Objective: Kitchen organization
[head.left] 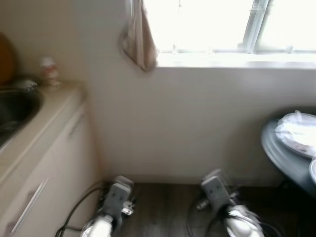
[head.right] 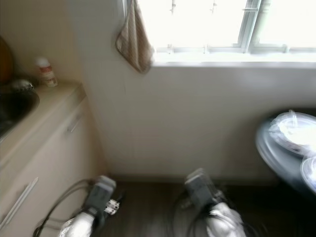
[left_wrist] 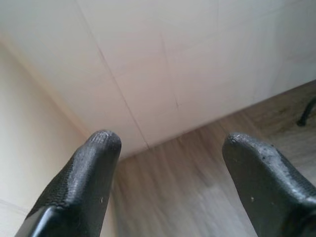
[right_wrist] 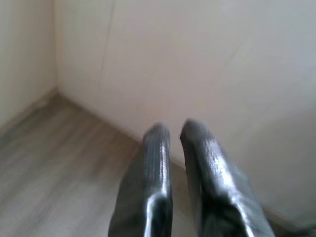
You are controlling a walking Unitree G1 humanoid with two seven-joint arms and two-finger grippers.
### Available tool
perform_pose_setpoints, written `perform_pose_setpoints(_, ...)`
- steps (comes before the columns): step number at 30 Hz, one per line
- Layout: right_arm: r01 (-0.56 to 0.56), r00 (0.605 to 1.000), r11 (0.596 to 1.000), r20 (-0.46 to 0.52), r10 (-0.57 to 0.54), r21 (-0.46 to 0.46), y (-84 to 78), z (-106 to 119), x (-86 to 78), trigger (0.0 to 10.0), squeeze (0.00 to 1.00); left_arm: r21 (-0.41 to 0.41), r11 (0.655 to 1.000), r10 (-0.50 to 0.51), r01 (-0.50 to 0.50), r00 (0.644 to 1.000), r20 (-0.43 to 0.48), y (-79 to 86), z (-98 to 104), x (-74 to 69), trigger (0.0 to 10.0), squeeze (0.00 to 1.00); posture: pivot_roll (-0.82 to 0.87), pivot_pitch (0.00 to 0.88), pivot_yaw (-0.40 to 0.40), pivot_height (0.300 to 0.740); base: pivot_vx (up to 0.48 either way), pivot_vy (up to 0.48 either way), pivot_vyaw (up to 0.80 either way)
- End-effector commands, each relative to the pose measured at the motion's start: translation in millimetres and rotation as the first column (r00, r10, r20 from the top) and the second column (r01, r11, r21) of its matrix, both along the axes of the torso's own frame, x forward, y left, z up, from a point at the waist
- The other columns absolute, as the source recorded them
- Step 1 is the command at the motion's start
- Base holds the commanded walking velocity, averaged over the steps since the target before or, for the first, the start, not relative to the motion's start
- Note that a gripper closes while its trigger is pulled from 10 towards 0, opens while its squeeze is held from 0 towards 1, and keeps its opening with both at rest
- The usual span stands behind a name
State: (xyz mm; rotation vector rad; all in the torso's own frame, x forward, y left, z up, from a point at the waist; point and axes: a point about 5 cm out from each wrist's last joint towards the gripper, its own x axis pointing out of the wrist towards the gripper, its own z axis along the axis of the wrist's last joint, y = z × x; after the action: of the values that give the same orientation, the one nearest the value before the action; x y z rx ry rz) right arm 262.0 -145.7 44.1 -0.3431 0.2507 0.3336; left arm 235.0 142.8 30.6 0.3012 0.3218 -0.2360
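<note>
Beside the blurred counter [head.left: 47, 116], a sink [head.left: 17, 106] is cut off.

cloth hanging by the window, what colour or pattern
Beige-brown cloth with a fine check; clearest in the right eye view.

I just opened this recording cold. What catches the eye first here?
The bright white-framed window glares above the pale wall, with a striped beige cloth hanging at its left edge. A dark round table holding white plastic-wrapped plates sits on the right. On the left, a cream counter holds a dark sink.
</note>
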Motion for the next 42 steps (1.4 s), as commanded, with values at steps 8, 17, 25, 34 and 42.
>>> perform_pose_setpoints(8, -0.031, 0.999, 0.998, 0.015, 0.031, 0.045, 5.4, -9, -1.7, 10.0, 0.00, 0.003, 1.000, 0.023, -0.023, 0.999, -0.033, 1.6, -14, -9.6, 10.0, 0.00, 0.07, 0.000, -0.077, 0.740, 0.000, 0.000, 0.00)
perform_pose_setpoints(17, -0.030, 0.994, 0.999, 0.104, 0.026, 0.030, 3.3, -2, 1.1, 10.0, 0.00, 0.095, 0.995, -0.046, 0.040, 0.997, 0.064, -2.8, -5, -7.3, 10.0, 0.00, 0.06, 0.000, -0.077, 0.740, 0.000, 0.000, 0.00)
perform_pose_setpoints(25, -0.008, 0.993, 1.000, 0.121, 0.006, 0.016, 1.3, -3, 1.0, 10.0, 0.00, 0.118, 0.991, -0.078, 0.067, 0.993, 0.089, -7.2, -5, -7.3, 10.0, 0.00, 0.05, 0.000, -0.062, 0.740, 0.000, 0.000, 0.00)
perform_pose_setpoints(34, 0.034, 0.990, 0.999, 0.140, -0.035, 0.010, -1.2, -2, -1.3, 10.0, 0.00, 0.124, 0.990, -0.079, 0.065, 0.991, 0.107, -5.8, -4, -2.7, 10.0, 0.00, 0.02, 0.000, -0.035, 0.740, 0.000, 0.000, 0.00)
perform_pose_setpoints(42, 0.094, 0.984, 0.996, 0.152, -0.093, 0.001, -5.2, -2, -2.5, 10.0, 0.00, 0.143, 0.983, -0.133, 0.115, 0.983, 0.126, -7.2, -2, -4.5, 10.0, 0.00, 0.02, 0.000, -0.023, 0.740, 0.000, 0.000, 0.00)
